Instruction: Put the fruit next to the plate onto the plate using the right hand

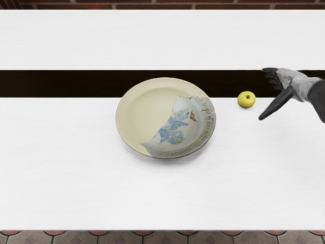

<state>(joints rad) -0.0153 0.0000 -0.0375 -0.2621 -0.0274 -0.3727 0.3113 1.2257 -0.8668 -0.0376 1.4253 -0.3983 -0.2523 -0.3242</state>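
A small yellow-green apple (pixel 247 99) sits on the white table just right of a wide cream plate (pixel 139 109) with a blue pattern on its right side. My right hand (pixel 277 94) reaches in from the right edge, a short way right of the apple and not touching it. Its dark fingers are spread and hold nothing; one long finger points down-left toward the fruit. The left arm does not show.
A dark gap (pixel 61 84) runs across the picture between the near table (pixel 76 193) and a second white surface (pixel 152 40) behind it. A brick wall lines the top edge and a tiled floor the bottom.
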